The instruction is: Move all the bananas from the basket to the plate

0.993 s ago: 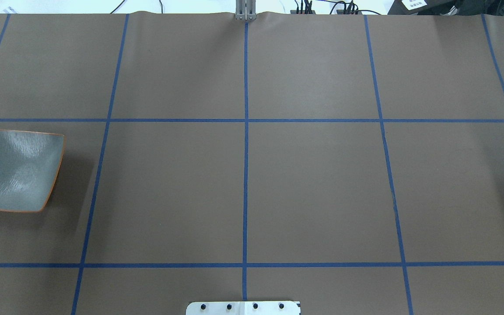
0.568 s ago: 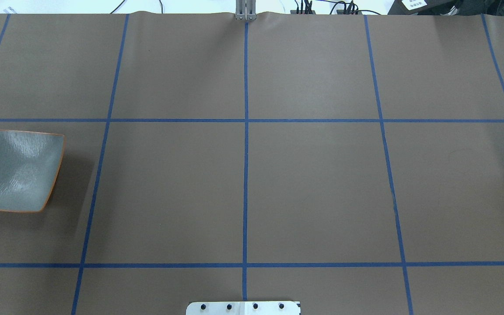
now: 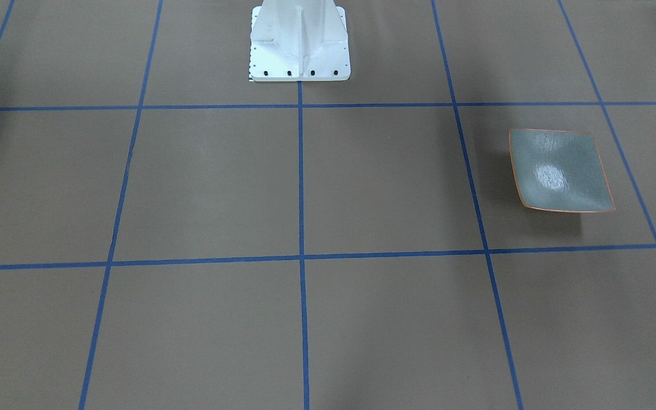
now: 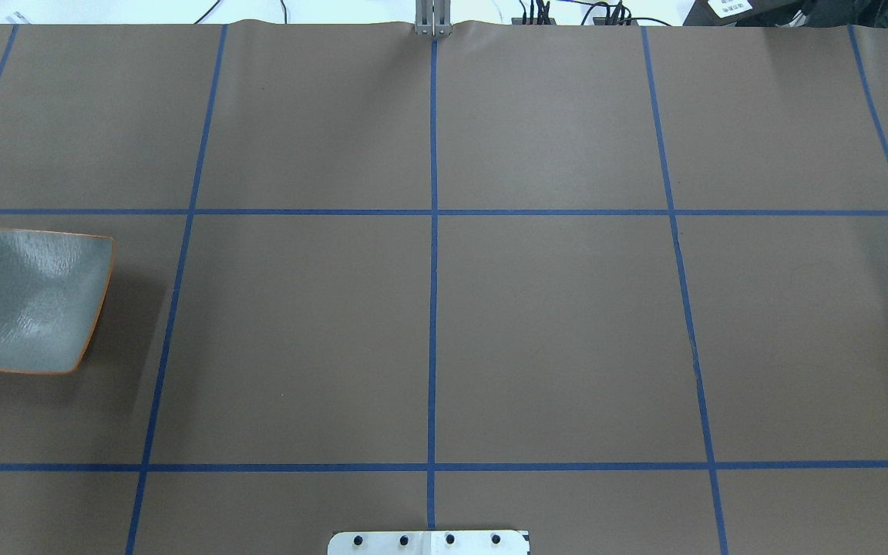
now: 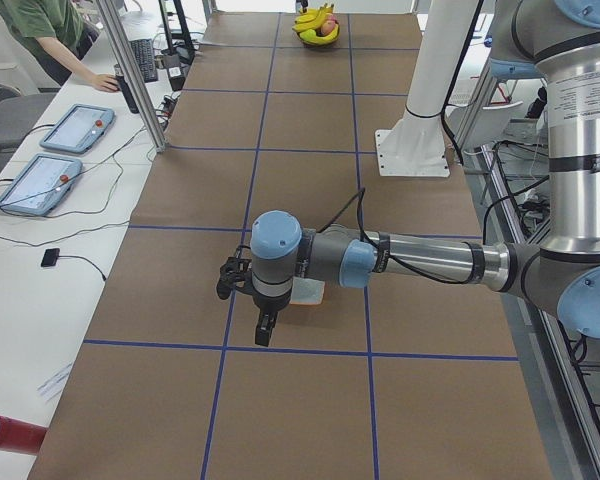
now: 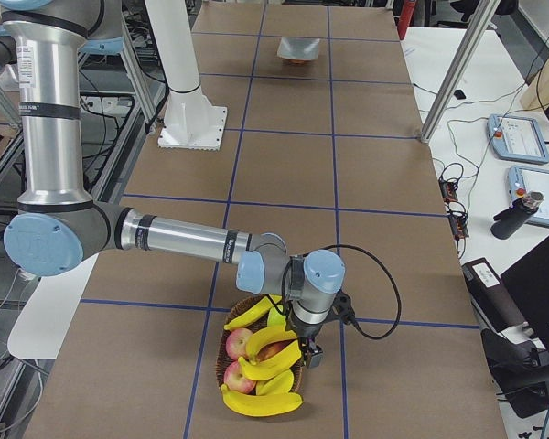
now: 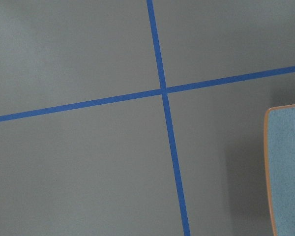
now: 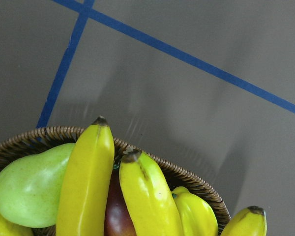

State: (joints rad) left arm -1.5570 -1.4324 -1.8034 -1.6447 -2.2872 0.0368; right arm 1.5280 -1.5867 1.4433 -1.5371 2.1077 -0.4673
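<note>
Yellow bananas point(image 6: 273, 362) heaped in a wicker basket point(image 8: 187, 178) beneath the right hand point(image 6: 309, 352).
That hand hangs over the basket's rim, above bananas, red apples point(image 6: 242, 343) and a green pear point(image 8: 29, 184); released or clenched cannot be told. The left hand point(image 5: 265, 328), equally unreadable, hovers over the brown counter point(image 4: 552, 324) just beside the grey-green plate point(image 4: 28, 301), far down the counter from the basket.

Left arm point(image 5: 420, 262) and right arm point(image 6: 178, 236) stretch out level, left claw point(image 5: 264, 328) and right claw point(image 6: 308, 350) pointing down
</note>
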